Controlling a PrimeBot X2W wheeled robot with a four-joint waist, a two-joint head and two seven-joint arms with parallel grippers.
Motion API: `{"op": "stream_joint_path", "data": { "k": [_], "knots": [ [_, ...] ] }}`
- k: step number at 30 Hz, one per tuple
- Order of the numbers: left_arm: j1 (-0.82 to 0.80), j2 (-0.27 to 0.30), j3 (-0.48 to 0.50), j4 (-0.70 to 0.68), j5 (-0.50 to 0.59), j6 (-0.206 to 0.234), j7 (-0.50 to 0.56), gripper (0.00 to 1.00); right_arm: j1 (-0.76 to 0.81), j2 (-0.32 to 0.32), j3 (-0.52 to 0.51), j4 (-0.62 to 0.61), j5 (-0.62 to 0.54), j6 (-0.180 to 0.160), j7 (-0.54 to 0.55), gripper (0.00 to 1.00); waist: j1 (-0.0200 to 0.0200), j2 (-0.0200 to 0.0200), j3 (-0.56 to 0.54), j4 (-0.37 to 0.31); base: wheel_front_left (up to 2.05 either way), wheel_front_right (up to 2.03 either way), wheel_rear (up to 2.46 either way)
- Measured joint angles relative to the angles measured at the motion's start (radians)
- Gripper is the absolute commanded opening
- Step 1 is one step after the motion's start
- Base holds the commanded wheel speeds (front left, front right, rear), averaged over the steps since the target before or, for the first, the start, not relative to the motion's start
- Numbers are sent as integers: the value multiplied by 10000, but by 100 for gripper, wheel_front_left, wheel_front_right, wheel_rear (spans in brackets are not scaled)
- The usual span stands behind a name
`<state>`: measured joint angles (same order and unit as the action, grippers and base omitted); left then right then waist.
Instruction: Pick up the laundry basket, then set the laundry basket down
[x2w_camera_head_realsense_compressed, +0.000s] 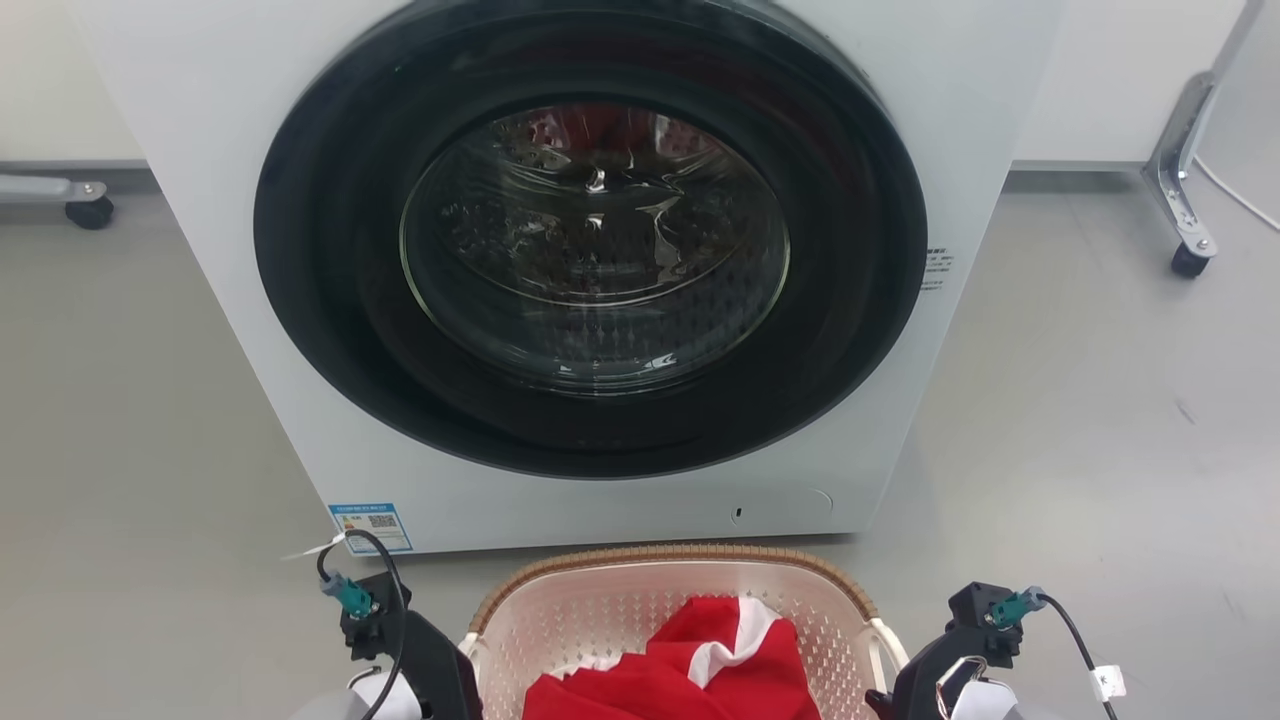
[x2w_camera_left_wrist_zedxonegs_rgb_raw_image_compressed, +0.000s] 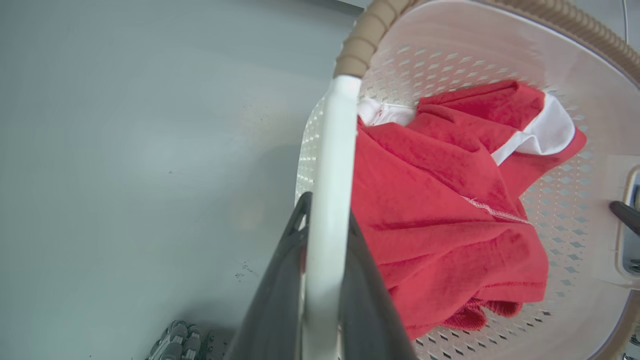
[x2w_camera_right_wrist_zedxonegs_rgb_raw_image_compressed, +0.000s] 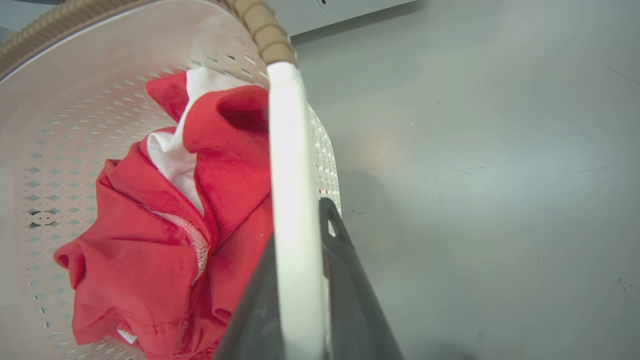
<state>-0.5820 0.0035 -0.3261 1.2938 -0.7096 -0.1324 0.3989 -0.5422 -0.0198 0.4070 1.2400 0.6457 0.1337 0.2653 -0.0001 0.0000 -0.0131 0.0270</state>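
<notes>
Laundry basket (x2w_camera_head_realsense_compressed: 620, 600) is gripped at both ends in front of a white washing machine (x2w_camera_head_realsense_compressed: 200, 250), with its brown woven-look rim (x2w_camera_head_realsense_compressed: 680, 552) just short of the machine's base in the head view. The left gripper (x2w_camera_left_wrist_zedxonegs_rgb_raw_image_compressed: 327, 215) is closed on the basket's left white handle (x2w_camera_left_wrist_zedxonegs_rgb_raw_image_compressed: 340, 125). The bar is pinched between the two dark fingers (x2w_camera_left_wrist_zedxonegs_rgb_raw_image_compressed: 280, 290), which are held apart only by the bar's thickness. Beyond the fingertips the bar runs on to meet the rim. The right gripper (x2w_camera_right_wrist_zedxonegs_rgb_raw_image_compressed: 300, 225) is clamped in the same way on the right white handle (x2w_camera_right_wrist_zedxonegs_rgb_raw_image_compressed: 285, 125), which is squeezed between its fingers (x2w_camera_right_wrist_zedxonegs_rgb_raw_image_compressed: 350, 300) and carried on past their tips.

A red garment with white trim (x2w_camera_left_wrist_zedxonegs_rgb_raw_image_compressed: 425, 225) is bunched inside the perforated cream-pink wall, just to the inner side of each pair of fingers. Bare grey floor (x2w_camera_left_wrist_zedxonegs_rgb_raw_image_compressed: 125, 150) is seen to the outer side of the fingers in both wrist views.

Ahead of both grippers, the machine's round door (x2w_camera_head_realsense_compressed: 595, 245) is shut, ringed in black, with red reflected or showing behind its glass. A blue-and-white label (x2w_camera_head_realsense_compressed: 370, 527) is stuck at the cabinet's lower corner, just beyond the left gripper. Whether the laundry basket rests on the floor or is raised off it cannot be told.
</notes>
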Motion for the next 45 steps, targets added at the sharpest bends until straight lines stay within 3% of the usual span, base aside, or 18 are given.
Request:
{"op": "stream_joint_path", "data": {
  "k": [11, 45],
  "knots": [
    [566, 61, 19, 17, -199, 104, 502, 0, 523, -13, 265, -217, 568, -15, 608, 0, 0, 1, -514, 20, 0, 0, 0],
    [729, 88, 38, 15, -261, 267, 790, 0, 652, -36, 633, -328, 1147, -23, 872, 0, 2, 0, -677, 14, 0, 0, 0]
  ]
}}
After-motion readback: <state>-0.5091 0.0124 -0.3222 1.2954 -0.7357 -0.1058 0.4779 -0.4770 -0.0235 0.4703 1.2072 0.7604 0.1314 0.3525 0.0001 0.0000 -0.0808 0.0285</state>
